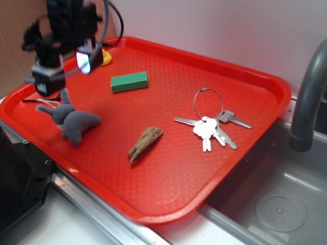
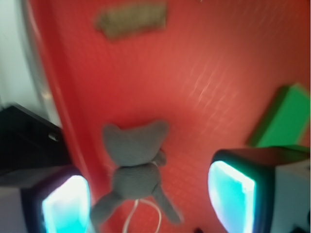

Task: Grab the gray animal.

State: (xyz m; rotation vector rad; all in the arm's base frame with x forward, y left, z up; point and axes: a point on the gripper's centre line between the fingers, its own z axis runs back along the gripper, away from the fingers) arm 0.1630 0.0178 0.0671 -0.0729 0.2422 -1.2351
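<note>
1. The gripper (image 2: 148, 194) is hanging wide open, its two glowing pads (image 2: 231, 194) spread apart and holding nothing.
2. The gray animal (image 1: 71, 120) is lying between and below those pads, on the red tray (image 1: 168, 194) near its left edge, white string loop (image 2: 141, 213) trailing from its head.
3. Further out, a green block (image 1: 130, 81), a piece of wood (image 1: 145, 144) and a bunch of keys (image 1: 212, 127) are sitting on the tray.
4. A yellow duck (image 1: 106, 57) is peeking out behind the arm.
</note>
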